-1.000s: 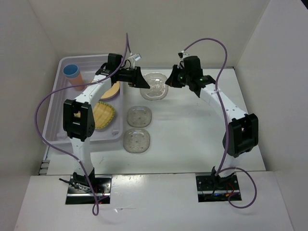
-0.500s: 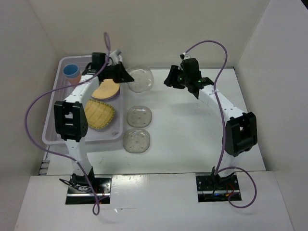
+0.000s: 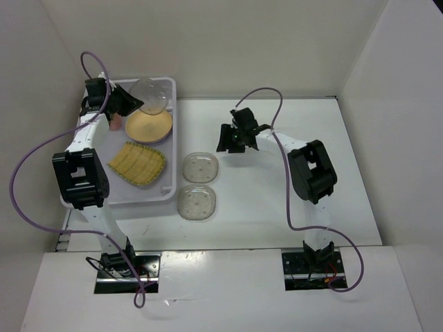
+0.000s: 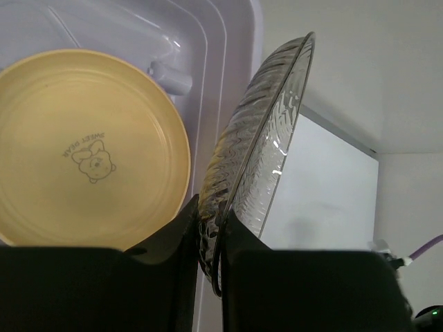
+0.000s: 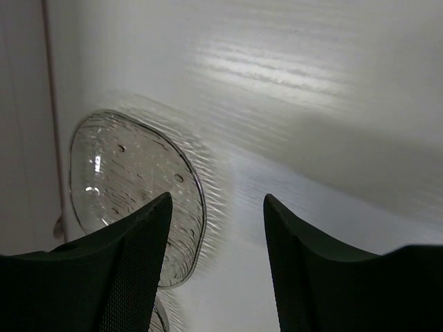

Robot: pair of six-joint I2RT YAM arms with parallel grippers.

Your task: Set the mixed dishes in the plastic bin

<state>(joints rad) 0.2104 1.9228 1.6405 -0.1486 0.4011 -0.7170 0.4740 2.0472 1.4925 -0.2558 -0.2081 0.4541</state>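
White table (image 3: 263,194) inside plain white enclosure walls (image 3: 242,41), pale ledge (image 3: 221,297) along the near edge.

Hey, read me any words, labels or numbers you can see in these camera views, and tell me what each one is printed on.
"SWEET BEAR": small print in the middle of the round orange-yellow plate, upside down in the left wrist view, next to a little bear drawing.
In the top view the same print is too small to read.
No lettering shows on the plastic bin or the clear saucers.
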